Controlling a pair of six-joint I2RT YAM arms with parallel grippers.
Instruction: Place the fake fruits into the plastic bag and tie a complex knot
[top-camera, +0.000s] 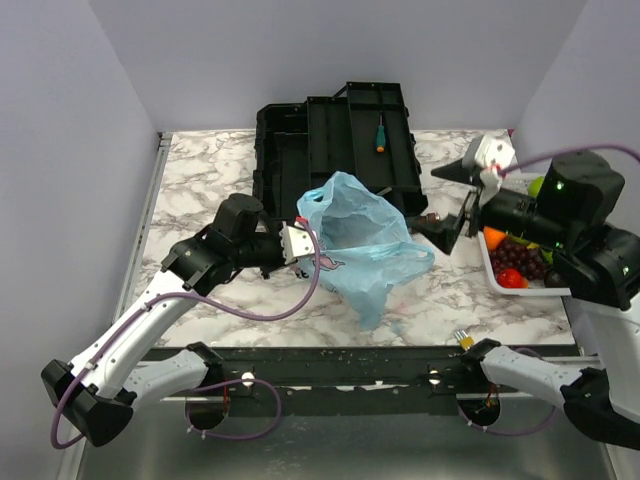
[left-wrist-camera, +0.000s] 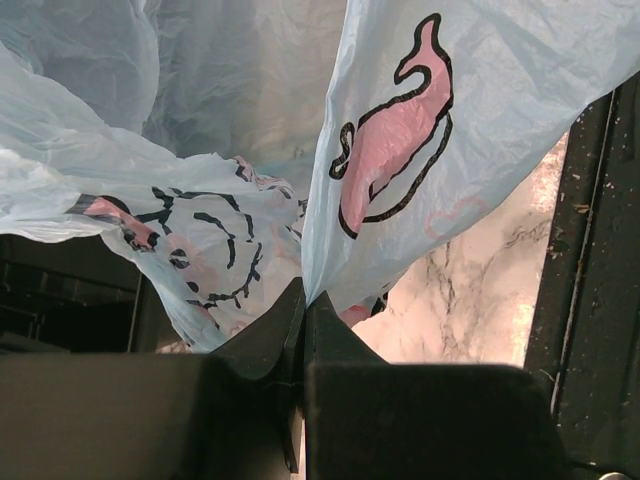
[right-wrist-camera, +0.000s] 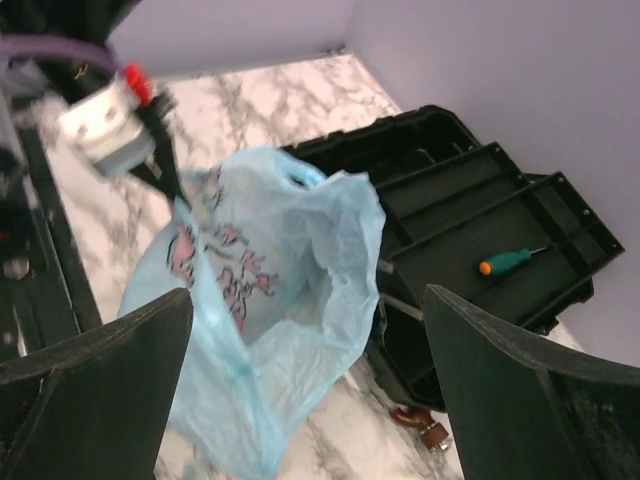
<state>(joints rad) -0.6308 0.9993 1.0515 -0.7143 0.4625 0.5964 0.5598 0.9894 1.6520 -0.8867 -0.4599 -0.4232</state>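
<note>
Marble table (top-camera: 200, 180), lavender walls. Plastic bag (top-camera: 360, 240): light blue, mid-table, mouth gaping upward and toward the right arm. Left fingers (left-wrist-camera: 303, 310) were clamped on the bag's left rim. Right fingers (top-camera: 425, 200) stood spread and empty, just right of the mouth. Fake fruits (top-camera: 515, 262) lay in a white basket (top-camera: 488, 272) farther right, behind those fingers and nearest the right arm. Only the top view showed fruits; the left wrist view showed the pinch on film most closely. Bag contents could not be told.
</note>
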